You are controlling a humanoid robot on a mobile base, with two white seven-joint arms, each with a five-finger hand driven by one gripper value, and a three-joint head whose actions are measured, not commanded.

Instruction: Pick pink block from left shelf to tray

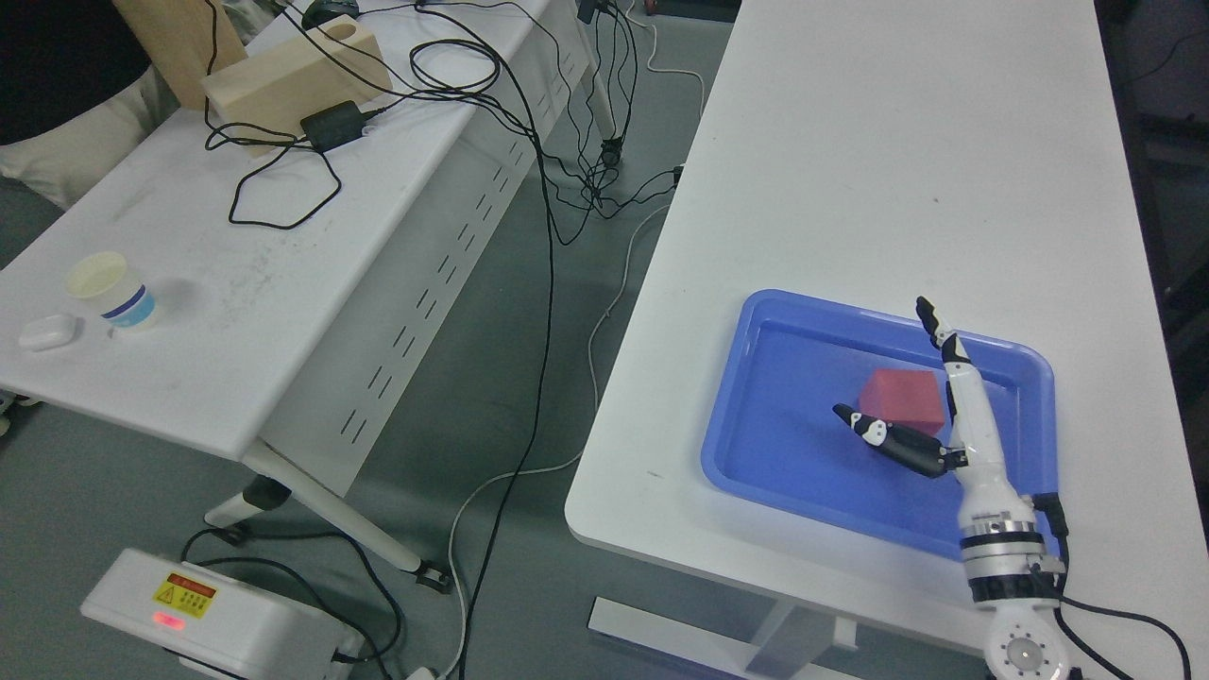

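A pink-red block (903, 399) lies inside the blue tray (784, 453) on the white table at the right. My right hand (893, 373) comes in from the lower right and hovers over the tray, open. Its thumb reaches left in front of the block and its fingers (935, 326) stretch straight up past the block's right side. The block is not grasped. My left hand does not show.
A second white table (283, 255) stands at left with a paper cup (111, 290), a white case (47, 331), a wooden block (293, 80), a black adapter and cables. Cables trail over the grey floor between the tables. A white box (208, 619) sits lower left.
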